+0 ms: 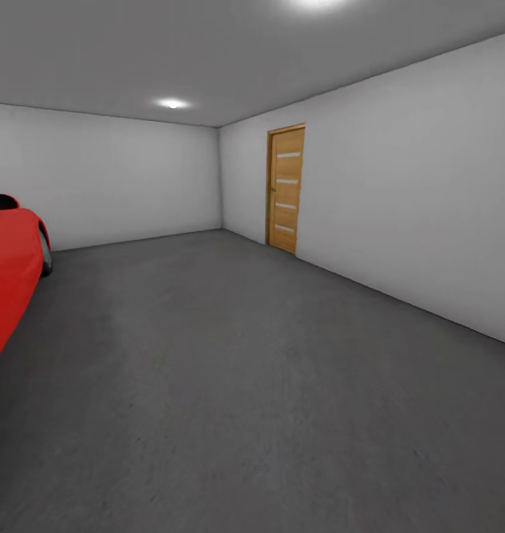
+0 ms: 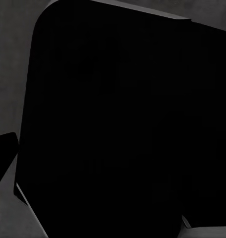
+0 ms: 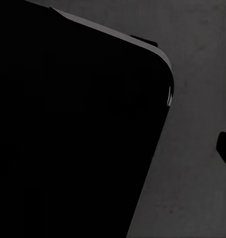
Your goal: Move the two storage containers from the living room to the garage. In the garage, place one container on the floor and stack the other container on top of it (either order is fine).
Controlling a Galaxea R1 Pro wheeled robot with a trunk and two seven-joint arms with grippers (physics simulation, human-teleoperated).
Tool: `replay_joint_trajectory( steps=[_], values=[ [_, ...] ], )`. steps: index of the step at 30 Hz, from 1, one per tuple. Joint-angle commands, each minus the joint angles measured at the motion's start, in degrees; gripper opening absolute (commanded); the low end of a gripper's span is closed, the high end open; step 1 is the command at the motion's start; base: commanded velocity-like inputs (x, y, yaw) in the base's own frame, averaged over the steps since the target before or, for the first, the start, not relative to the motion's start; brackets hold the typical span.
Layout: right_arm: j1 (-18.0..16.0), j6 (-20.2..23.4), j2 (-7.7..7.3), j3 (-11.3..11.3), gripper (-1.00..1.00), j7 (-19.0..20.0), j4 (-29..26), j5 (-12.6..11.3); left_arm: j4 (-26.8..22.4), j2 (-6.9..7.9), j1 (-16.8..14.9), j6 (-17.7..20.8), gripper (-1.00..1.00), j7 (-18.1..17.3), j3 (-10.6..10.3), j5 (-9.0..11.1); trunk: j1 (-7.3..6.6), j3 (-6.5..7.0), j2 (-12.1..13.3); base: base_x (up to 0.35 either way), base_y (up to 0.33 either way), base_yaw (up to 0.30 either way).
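I am in the garage, facing its dark grey concrete floor [image 1: 230,385]. The two storage containers are out of view. In the left wrist view a large black rounded body [image 2: 113,124] blocks most of the picture, with grey floor [image 2: 8,74] around it. The right wrist view has a similar black body [image 3: 68,139] over grey floor [image 3: 202,74]. A small dark piece [image 2: 3,158] sits at the edge of the left wrist view and another dark piece [image 3: 225,148] at the edge of the right wrist view. Whether these are fingers, and how the jaws stand, I cannot tell.
A red car [image 1: 8,274] stands along the left side. A wooden slatted door [image 1: 286,189] is shut in the white right wall [image 1: 415,192]. A white back wall [image 1: 112,178] closes the room. Open floor stretches ahead between car and wall.
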Motion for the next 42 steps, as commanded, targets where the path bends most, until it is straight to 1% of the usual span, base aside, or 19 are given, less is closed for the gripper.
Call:
replay_joint_trajectory(
  steps=[1,16,24,27,37,42],
  values=[
    [0.0,-0.2,-0.02,0.0,1.00,0.1,0.0,0.1,0.0,-0.02,0.0,-0.1,1.00,0.0,0.2,0.2,0.03,-0.04,0.0,0.322,0.000,0.000],
    [0.0,-0.3,-0.17,0.1,1.00,0.1,0.0,0.1,0.0,0.11,0.0,0.3,1.00,0.0,0.2,0.2,0.03,-0.04,0.0,0.322,0.000,0.000],
    [0.0,-0.3,-0.03,0.0,1.00,-0.5,0.2,0.0,-2.2,0.51,0.0,-0.2,1.00,0.0,0.2,0.2,0.03,-0.04,0.0,0.322,0.000,0.000],
    [0.0,-0.4,-0.16,-0.1,1.00,-0.8,0.3,-0.2,-2.4,0.51,0.0,-0.2,1.00,0.0,0.3,0.2,0.03,-0.04,0.0,0.322,0.000,0.000],
    [0.0,-0.4,-0.19,0.0,1.00,-0.9,0.3,0.3,-2.6,0.58,0.0,-0.3,1.00,0.0,0.2,0.2,0.03,-0.04,0.0,0.322,0.000,0.000],
    [0.0,-0.4,-0.11,0.0,1.00,-0.9,0.3,0.1,-2.6,0.52,0.0,-0.3,1.00,0.0,0.2,0.2,0.03,-0.04,0.0,0.322,0.000,0.000]
  ],
)
